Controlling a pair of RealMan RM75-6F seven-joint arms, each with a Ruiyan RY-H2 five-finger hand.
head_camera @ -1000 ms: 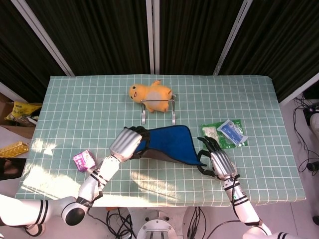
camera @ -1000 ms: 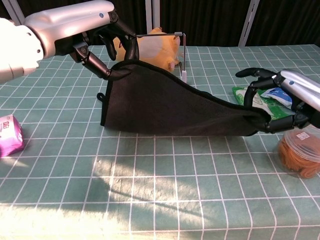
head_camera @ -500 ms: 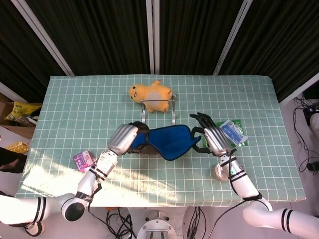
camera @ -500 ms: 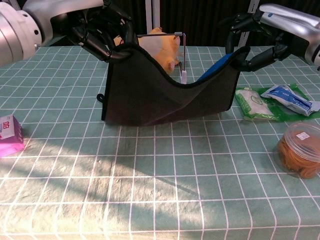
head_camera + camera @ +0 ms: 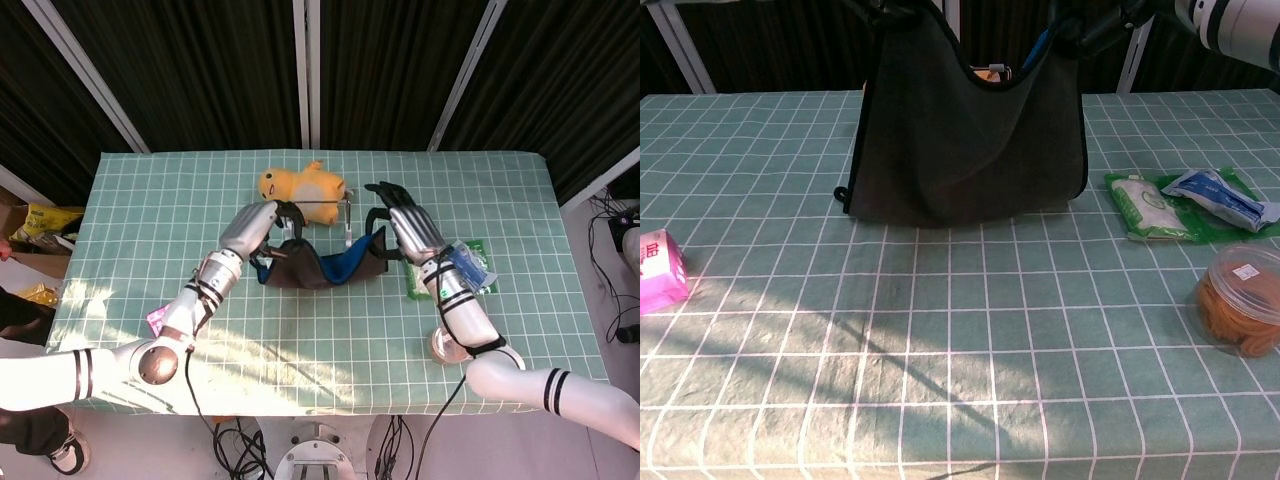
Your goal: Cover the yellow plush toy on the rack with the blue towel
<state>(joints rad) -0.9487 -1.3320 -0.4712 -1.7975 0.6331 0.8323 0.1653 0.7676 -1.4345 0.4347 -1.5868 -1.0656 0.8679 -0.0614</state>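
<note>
Two hands: our left hand [image 5: 258,228] and right hand [image 5: 402,226] grip blue towel [image 5: 322,264] corners, sagging between fingers; yellow plush toy [image 5: 302,185] beyond, behind rack [image 5: 318,215]. Risk: sag snags rack.

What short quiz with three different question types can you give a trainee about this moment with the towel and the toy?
1. True or false: the blue towel with a dark underside already lies over the yellow plush toy.
2. Multiple choice: how is the towel held? A) by the left hand alone; B) by the right hand alone; C) by both hands, sagging between them; D) by no hand, flat on the green checked tablecloth.
3. Fill in: in the chest view, the round clear tub of brown snacks stands near the table's ____ edge.

Key: 1 false, the toy is uncovered behind the towel; 2 C; 3 front.
</note>
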